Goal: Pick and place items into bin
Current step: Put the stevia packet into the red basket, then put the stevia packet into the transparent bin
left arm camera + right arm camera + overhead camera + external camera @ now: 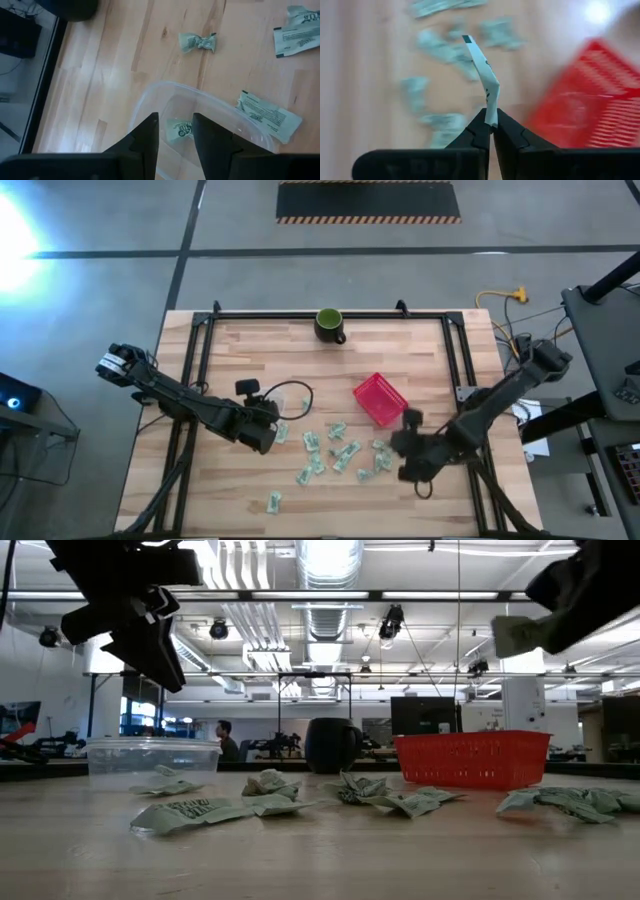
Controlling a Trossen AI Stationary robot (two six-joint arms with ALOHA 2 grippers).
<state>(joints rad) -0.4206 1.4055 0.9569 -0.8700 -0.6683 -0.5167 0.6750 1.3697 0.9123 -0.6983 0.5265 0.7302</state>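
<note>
Clearance on the surface (240,350): far half open, near half cluttered.

Packets (335,450) lie scattered mid-surface between both arms. Red basket (380,399) stands just beside the right pincer (408,442); clear tub (210,125) sits under the left pincer (268,436). Dark mug (329,324) stands alone at the far edge.

No text can be read with certainty. In the left wrist view, the packet (270,114) resting against the rim of the clear tub (150,100) carries lines of dark print too small to make out. The packet inside the tub (180,129) shows a dark round logo, also unreadable. Another packet (296,39), well apart from the tub, has similar fine print.
</note>
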